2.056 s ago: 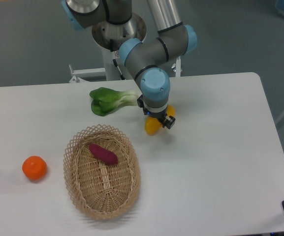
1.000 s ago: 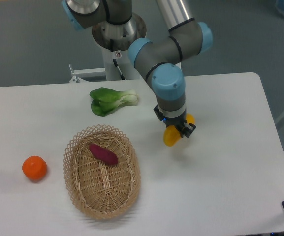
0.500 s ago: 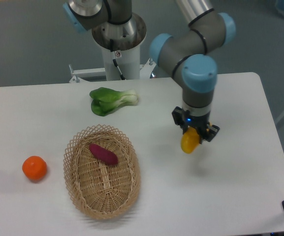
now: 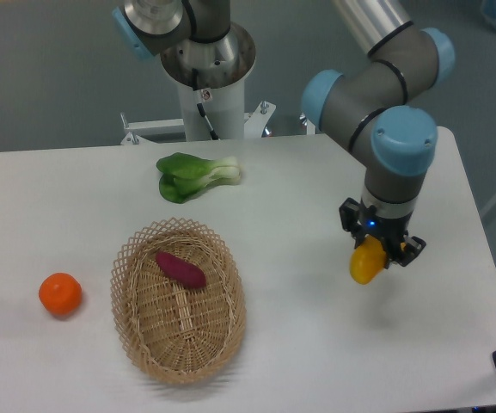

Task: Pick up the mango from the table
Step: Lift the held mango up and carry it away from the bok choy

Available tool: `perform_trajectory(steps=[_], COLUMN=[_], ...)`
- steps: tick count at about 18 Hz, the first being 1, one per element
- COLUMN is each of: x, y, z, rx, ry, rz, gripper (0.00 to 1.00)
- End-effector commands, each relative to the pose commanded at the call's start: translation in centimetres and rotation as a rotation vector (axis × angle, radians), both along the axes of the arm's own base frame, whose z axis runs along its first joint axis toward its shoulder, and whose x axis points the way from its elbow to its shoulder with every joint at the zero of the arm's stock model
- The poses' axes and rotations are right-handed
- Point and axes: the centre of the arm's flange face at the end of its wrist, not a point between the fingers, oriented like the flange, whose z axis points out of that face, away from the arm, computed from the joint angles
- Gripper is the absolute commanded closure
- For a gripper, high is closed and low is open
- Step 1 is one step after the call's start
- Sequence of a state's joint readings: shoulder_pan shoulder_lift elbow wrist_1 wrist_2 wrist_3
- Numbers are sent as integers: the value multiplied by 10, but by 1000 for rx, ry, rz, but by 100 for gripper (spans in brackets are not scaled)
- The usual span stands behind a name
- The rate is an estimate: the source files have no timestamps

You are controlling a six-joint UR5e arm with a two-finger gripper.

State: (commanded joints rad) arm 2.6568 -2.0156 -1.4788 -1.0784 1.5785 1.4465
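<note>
Yellow-orange mango (image 4: 364, 262) is clamped between the fingers (image 4: 376, 251), which are closed around its middle; approx. the lower half of the fruit hangs below them. Position: above the right part of the desk (image 4: 76, 185). A soft shadow sits on the desk surface below and to the right of the fruit, so judged airborne, not touching.

Arm config: wrist points straight down, blue-capped joint directly above the fingers, forearm running up and out of view at top.

Other items, all well apart from the mango:
- Wicker basket (image 4: 179, 299), left of centre, w/ a purple root (image 4: 180, 269) lying inside it.
- Round orange fruit (image 4: 60, 293), far left, on the desk.
- Green leafy vegetable (image 4: 194, 175), rear centre, near the robot base.

Step status: grasp and lift appear done; fruit is off the desk. Task looks essentially complete, pending a stable hold.

Next move, as a judgement: maintain grip force, hold or raise slightly, no fast swings. Grip is near the middle of a smooth, curved fruit, so the fruit could pivot or slide out under acceleration. Exact contact area of the fingers on the skin can't be resolved from this view.
</note>
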Motion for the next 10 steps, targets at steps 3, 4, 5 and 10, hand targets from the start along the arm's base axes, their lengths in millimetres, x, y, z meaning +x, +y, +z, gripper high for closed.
perform_trajectory(steps=[3,4,5,10], x=[-8,-8,-8,-11], y=[-8,-9,-9,-12], z=[1,1,1,0], rx=[-3,-7,-8,-9], ry=[5,5,5,4], rz=[4,-2,-5,-2], gripper=[66,66,66,66])
